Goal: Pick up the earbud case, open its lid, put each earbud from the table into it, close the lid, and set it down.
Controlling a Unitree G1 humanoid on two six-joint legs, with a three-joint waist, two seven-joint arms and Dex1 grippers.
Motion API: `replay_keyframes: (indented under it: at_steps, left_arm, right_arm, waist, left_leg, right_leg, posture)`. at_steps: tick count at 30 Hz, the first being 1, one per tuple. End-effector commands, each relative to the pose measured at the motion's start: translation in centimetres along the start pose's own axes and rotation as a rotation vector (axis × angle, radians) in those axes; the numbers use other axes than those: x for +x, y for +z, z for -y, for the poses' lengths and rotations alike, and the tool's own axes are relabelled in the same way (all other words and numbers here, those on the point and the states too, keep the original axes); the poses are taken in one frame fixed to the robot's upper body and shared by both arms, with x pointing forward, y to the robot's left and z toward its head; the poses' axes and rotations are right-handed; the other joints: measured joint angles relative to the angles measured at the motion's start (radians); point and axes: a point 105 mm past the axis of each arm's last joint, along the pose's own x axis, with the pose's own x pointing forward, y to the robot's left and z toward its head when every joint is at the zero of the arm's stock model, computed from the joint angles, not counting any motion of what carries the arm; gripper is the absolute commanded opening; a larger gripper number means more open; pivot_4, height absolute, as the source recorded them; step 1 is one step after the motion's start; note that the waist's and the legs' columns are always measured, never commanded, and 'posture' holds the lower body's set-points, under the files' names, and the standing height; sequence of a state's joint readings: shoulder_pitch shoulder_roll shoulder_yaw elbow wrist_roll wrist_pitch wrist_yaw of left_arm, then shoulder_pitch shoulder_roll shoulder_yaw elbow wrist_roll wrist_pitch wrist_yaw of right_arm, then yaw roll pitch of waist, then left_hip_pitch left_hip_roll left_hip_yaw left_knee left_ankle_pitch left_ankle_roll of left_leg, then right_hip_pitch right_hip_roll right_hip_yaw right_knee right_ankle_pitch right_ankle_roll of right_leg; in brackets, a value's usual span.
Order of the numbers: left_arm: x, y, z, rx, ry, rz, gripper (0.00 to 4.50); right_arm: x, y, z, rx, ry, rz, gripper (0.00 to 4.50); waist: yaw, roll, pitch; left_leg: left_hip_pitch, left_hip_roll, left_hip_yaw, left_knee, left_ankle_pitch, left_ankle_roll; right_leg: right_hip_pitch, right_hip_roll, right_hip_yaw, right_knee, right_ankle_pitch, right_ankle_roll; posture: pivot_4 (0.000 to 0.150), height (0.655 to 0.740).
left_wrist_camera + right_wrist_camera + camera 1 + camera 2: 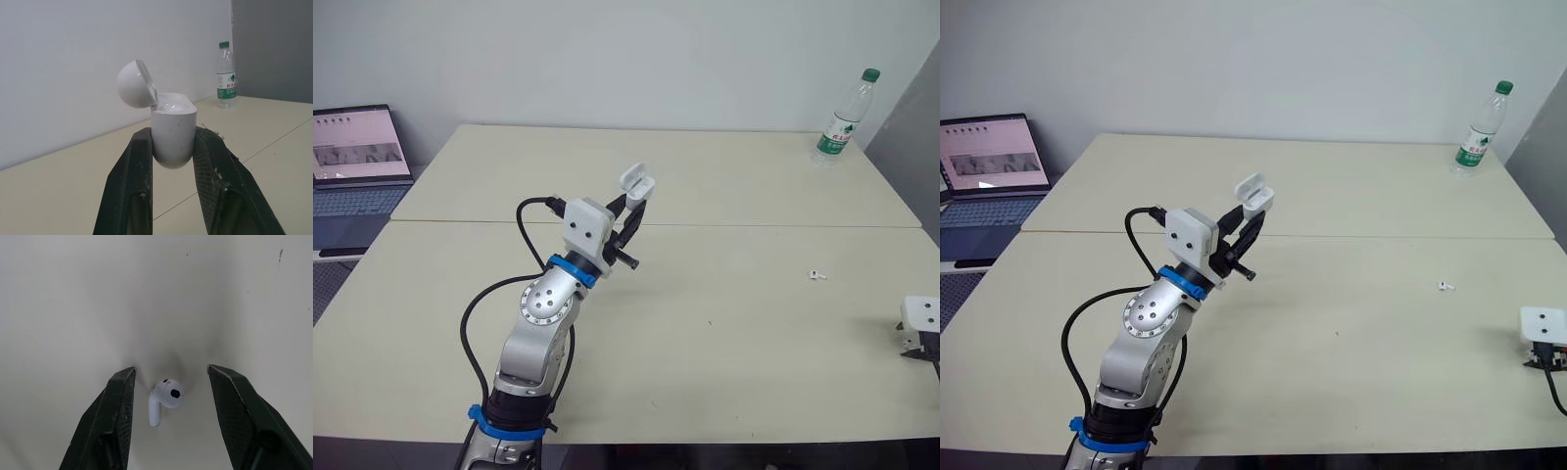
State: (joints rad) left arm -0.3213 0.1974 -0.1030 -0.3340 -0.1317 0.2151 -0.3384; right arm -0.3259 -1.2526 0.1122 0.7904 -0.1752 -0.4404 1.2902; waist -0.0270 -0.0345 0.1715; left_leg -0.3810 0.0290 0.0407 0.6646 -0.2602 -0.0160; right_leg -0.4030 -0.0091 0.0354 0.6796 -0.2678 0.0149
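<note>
Over the middle of the table (724,362), the left gripper (632,217) has its fingers clamped on the lower body of the earbud case (171,132). The lid (134,84) is hinged open and the case is held well clear of the top. Off at the right edge, the right gripper (171,368) hangs with fingers apart, straddling an earbud (165,399) without touching it. A second earbud (817,275) lies loose between the arms. The buds look tiny, light and glossy, probably slippery, so pinching across the stem seems safest. Can't tell what's inside the case, since its rim hides that.
</note>
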Motion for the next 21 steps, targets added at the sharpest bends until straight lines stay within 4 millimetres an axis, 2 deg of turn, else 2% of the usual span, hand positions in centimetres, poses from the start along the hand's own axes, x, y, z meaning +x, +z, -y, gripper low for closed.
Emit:
replay_keyframes:
  at_steps: [1, 8, 21]
  left_arm:
    - [0.12, 1.12, 0.08, 0.008, 0.000, 0.045, 0.79]
    - [0.02, 1.08, 0.08, 0.005, 0.005, 0.043, 0.79]
    - [-0.13, 1.05, 0.12, 0.006, 0.009, 0.038, 0.79]
  right_arm:
    - [-0.62, -1.31, -0.68, 0.070, 0.048, -0.055, 2.41]
    - [-0.34, -1.25, -0.73, 0.282, 0.064, -0.028, 2.41]
    - [0.27, -0.34, -0.34, 0.296, 0.050, 0.002, 2.41]
  waist:
    - [0.000, 0.000, 0.000]
    - [0.001, 0.000, 0.000]
    - [0.000, 0.000, 0.000]
  left_leg:
    - [0.000, 0.000, 0.000, 0.000, 0.000, 0.000]
    - [0.000, 0.000, 0.000, 0.000, 0.000, 0.000]
    - [0.000, 0.000, 0.000, 0.000, 0.000, 0.000]
  right_leg:
    - [0.000, 0.000, 0.000, 0.000, 0.000, 0.000]
    - [0.000, 0.000, 0.000, 0.000, 0.000, 0.000]
    - [0.000, 0.000, 0.000, 0.000, 0.000, 0.000]
  posture:
    - [0.150, 0.7400]
    - [0.150, 0.7400]
    - [0.150, 0.7400]
